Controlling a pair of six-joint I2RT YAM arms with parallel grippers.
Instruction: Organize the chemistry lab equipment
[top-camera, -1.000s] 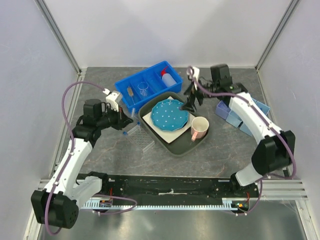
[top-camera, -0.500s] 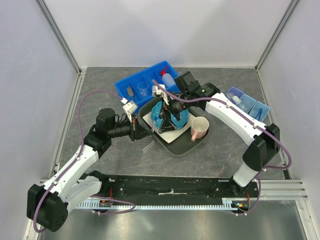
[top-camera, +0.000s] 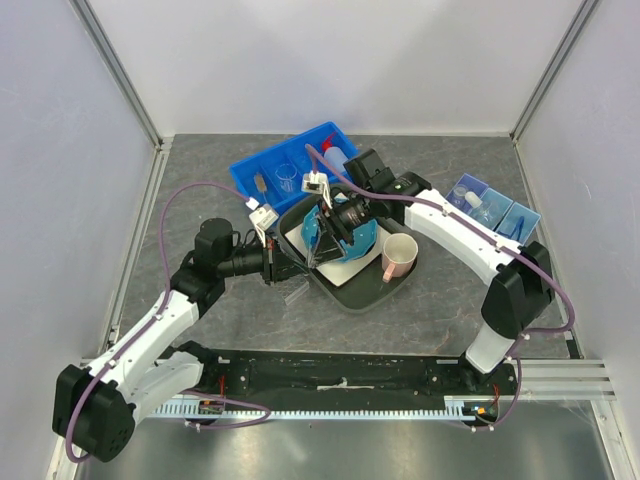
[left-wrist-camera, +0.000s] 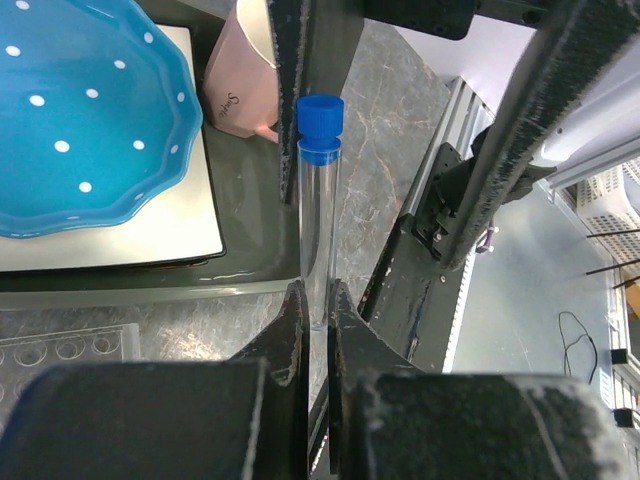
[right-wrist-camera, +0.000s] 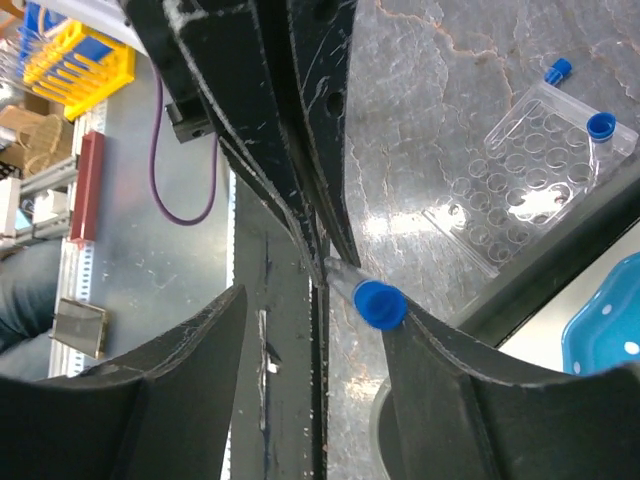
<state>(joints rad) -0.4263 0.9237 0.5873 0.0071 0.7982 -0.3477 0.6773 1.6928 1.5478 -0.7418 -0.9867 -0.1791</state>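
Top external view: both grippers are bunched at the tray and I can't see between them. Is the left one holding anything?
Observer: Yes. The left gripper pinches the bottom end of a blue-capped vial.
Operator: Has the right one taken it?
Observer: No. The right gripper is open, straddling the vial's capped end.
Operator: Anything in the rack?
Observer: A second vial sits in a corner well of the clear rack.

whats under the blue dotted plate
A white square slab lies under the blue dotted plate, and both sit in the dark tray. The plate covers most of the slab, so anything between them is hidden.
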